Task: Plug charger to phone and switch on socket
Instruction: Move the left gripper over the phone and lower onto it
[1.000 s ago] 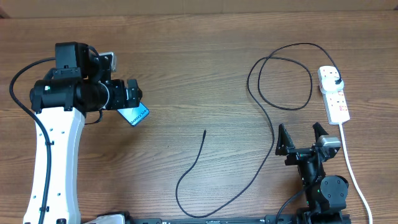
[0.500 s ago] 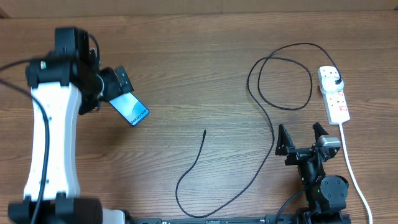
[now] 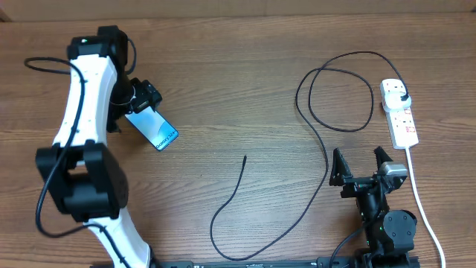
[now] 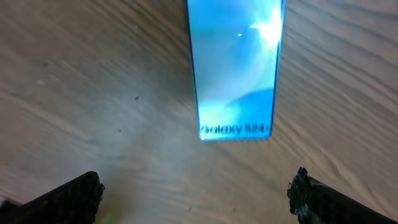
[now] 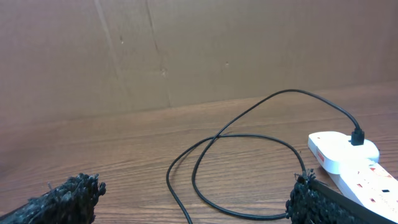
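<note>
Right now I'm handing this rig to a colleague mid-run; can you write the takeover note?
Left gripper: jaws open, empty, poised over the phone, which lies flat on the table, screen lit.
Right gripper: jaws open, empty, at the front right.
Charger: its plug sits in the socket at the far right; its tip lies loose mid-table, apart from the phone.
Done: plug end only.
Left: grasp the tip, insert it into the phone, switch on the socket. Switch state unreadable from here.
</note>
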Motion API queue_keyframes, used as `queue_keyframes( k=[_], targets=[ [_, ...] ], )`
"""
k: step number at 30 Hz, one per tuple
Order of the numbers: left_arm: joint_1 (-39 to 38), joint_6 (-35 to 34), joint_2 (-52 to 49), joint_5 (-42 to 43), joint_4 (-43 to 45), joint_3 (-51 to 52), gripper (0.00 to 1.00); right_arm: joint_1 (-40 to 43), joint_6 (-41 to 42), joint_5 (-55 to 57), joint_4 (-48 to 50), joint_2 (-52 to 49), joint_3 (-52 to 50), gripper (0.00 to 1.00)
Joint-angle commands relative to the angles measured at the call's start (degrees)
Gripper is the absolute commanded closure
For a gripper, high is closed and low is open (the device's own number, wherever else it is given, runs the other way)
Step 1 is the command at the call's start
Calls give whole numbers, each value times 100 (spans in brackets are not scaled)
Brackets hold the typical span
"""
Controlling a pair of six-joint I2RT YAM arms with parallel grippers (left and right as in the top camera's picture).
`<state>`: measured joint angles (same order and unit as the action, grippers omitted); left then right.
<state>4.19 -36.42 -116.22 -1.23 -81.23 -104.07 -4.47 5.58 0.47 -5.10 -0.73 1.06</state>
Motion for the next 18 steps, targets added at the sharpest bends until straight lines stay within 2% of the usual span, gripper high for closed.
queue_keyframes(
  k=[1,8,18],
  targets=[
    [24,-302,-413,-129,136,-131,0,37,17,92,31,57,-61,0],
    [-44,-251,-955,-107,616,-131,0,37,17,92,31,57,-61,0],
    [-264,-236,-1001,-221,1200,-31,0,37,17,92,31,57,-61,0]
  ],
)
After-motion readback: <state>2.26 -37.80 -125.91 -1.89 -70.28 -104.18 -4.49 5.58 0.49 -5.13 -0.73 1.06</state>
